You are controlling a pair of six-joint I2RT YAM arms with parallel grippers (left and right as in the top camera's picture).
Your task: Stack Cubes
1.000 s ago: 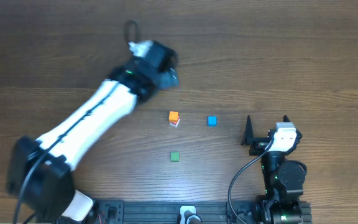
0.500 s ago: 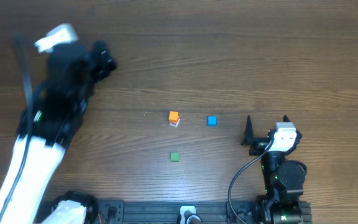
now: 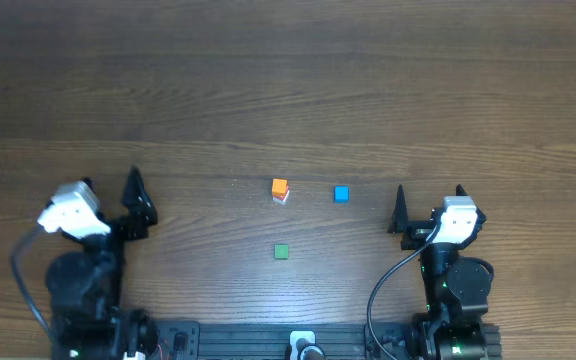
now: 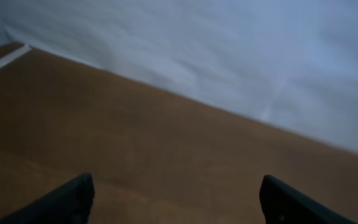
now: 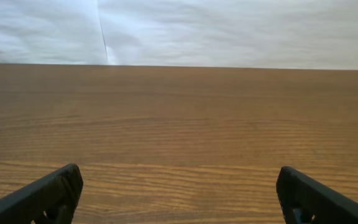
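- Left claw [image 4: 176,190]: jaws spread wide, holding nothing, still moving back to its rest place at lower left of the top view, well apart from all cubes.
- Right claw [image 3: 429,200]: jaws likewise apart and empty, at lower right.
- Orange cube [image 3: 279,186] sits on what looks like a red cube [image 3: 285,198], near frame centre; it appears set slightly off-square.
- Blue cube [image 3: 341,194] lies near the stack's right; green cube [image 3: 281,252] lies below it, apart.
- Risk: the offset seating may tip the stack when a further cube is pressed on.
- Risk: a wide claw fetching blue could brush the stack.
- Containers: none; cubes rest directly on the worktop [image 3: 368,80].
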